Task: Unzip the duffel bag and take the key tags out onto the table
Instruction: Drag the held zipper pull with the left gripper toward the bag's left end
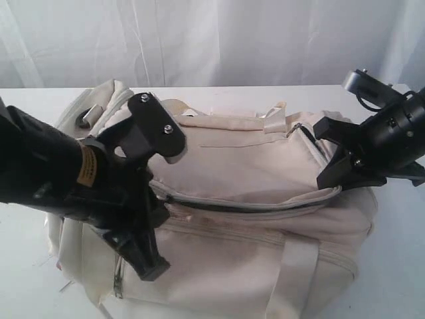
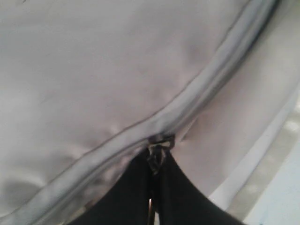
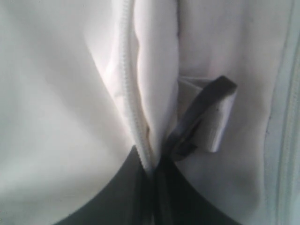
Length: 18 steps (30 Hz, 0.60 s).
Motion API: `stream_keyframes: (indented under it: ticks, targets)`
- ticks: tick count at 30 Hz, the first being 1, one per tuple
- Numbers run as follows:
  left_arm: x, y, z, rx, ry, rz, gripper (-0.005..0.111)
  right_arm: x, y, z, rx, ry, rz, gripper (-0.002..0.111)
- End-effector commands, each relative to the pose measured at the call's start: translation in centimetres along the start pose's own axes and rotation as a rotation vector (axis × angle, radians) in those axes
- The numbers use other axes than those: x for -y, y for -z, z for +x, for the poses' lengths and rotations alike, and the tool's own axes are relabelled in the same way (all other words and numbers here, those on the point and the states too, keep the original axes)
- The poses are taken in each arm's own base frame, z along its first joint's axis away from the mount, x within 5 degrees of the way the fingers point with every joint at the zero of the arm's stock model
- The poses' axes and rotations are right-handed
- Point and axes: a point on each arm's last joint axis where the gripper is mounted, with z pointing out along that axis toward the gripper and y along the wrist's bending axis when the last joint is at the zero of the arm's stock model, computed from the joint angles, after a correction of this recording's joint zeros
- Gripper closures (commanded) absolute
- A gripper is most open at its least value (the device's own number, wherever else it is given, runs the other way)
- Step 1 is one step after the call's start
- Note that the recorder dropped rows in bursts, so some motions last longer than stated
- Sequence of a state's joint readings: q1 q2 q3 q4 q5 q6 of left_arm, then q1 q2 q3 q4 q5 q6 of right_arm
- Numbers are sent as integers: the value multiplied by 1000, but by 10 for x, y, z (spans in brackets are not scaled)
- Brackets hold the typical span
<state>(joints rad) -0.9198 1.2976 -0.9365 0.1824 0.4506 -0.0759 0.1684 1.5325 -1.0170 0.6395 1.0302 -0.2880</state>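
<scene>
Bag (image 1: 252,166): cream, set on its side across the middle of the worktop (image 1: 398,279); a webbing strap is seen on the near face.
Zip (image 1: 265,207): run along the bag's upper edge from left to right; a thin dark line is shown along it in the exterior view.
Left gripper (image 2: 157,161): placed at the zip's left end; the jaws are closed on the small metal pull (image 2: 160,143).
Right gripper (image 3: 154,176): placed at the bag's right end; the jaws are closed on a fold of bag fabric beside a row of zip teeth.
Ring (image 3: 206,108): black, held in a grey webbing loop, seen just beside the right jaws; contact cannot be told.
Curtain (image 1: 199,40): white, hung behind the worktop.
</scene>
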Motion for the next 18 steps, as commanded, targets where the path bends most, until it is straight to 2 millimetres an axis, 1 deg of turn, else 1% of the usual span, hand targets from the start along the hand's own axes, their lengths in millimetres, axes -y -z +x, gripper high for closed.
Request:
stream_keyframes:
  ticks: [1,10,16,18]
  targets:
    - [-21,8,10,-71,27,-113,107,3,5,-2,22,5,24,108]
    - [-49,11,16,-74,58,-212,107,3,5,-2,22,7,24,108]
    - [-62,14,20,-79,78,-255,107,3,5,-3,23,7,26,108]
    - [-63,18,22,-100,53,-277,107,3,5,-3,27,7,27,108]
